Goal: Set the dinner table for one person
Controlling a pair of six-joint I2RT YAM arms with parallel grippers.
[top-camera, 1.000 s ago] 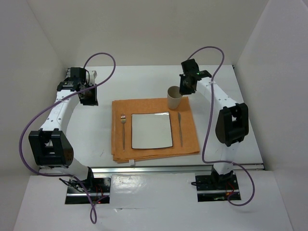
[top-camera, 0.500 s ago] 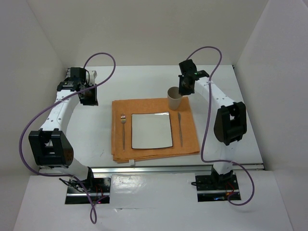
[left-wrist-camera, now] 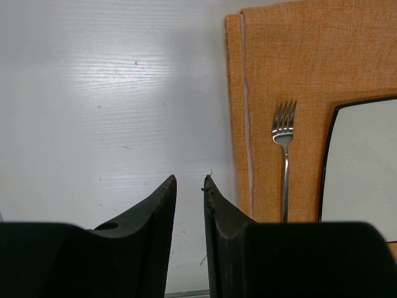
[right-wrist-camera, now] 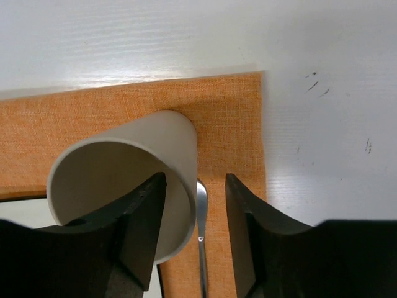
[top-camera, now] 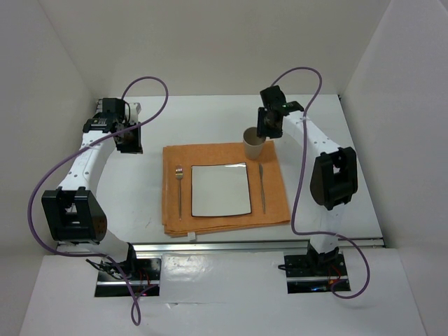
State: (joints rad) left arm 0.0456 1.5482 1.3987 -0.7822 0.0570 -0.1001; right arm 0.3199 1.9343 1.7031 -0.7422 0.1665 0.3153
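On the white dinner table (top-camera: 210, 115) lies an orange mat (top-camera: 273, 199) with a square plate (top-camera: 220, 189), a fork (top-camera: 180, 190) to its left and a knife (top-camera: 262, 187) to its right. A beige cup (top-camera: 253, 143) stands upright at the mat's far right corner. My right gripper (top-camera: 260, 130) hovers over the cup's rim, open. In the right wrist view one finger is inside the cup (right-wrist-camera: 111, 174), the other outside, and the wall is free between them (right-wrist-camera: 196, 180). My left gripper (top-camera: 130, 143) hangs over bare table left of the mat, jaws slightly apart (left-wrist-camera: 189, 180) and empty.
White walls close in the table on the left, back and right. A metal rail (top-camera: 252, 245) runs along the near edge in front of the arm bases. The fork (left-wrist-camera: 285, 149) and the plate's edge (left-wrist-camera: 363, 167) show in the left wrist view.
My right gripper has opened and let go of the cup's rim, shifting slightly left. The cup stays standing on the mat. The left arm has not moved.
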